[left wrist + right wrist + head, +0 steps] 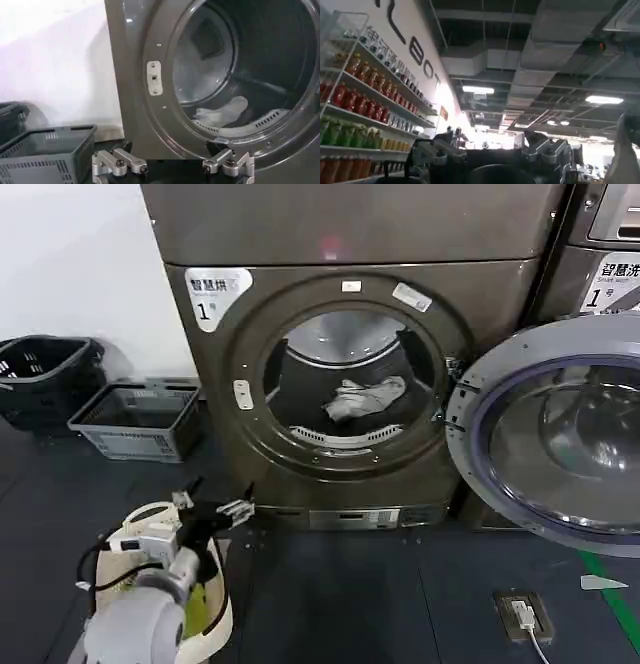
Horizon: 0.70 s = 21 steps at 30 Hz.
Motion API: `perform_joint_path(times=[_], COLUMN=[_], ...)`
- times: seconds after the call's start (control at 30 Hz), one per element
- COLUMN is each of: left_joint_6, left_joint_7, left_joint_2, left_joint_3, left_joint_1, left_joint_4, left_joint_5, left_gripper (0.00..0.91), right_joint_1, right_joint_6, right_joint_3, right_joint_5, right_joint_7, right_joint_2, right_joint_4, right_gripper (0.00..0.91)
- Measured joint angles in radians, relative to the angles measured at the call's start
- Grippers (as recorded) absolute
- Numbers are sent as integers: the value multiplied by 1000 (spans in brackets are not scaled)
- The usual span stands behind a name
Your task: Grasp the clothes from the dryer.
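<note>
Dryer (350,384): door (560,444) swung fully open to right, porthole clear. Clothes (365,397): small white-grey bundle lying on drum floor, near front lip, slightly right of centre. Left gripper (212,511): low, near left of dryer front, outside porthole, well apart from clothes; fingers (122,162) spread wide, holding nothing. Right gripper (490,150): aimed toward ceiling, away from dryer; fingers parted, empty. Grey basket (140,419) on floor, left of dryer.
</note>
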Motion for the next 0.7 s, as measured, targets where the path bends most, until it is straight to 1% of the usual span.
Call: perform_joint_path(times=[0.27, 0.7], left_joint_6=[0, 0], left_joint_7=[-2, -6], left_joint_2=[-4, -14], left_joint_3=[0, 1], left_joint_1=[10, 8], left_joint_4=[-10, -7], left_joint_5=[2, 2], left_gripper=[907, 907], right_joint_1=[2, 7], right_joint_6=[1, 4], right_joint_3=[-10, -15], right_joint_5=[-2, -4], right_joint_7=[13, 17], right_joint_2=[-2, 0], right_joint_4=[0, -1], right_gripper=[907, 907])
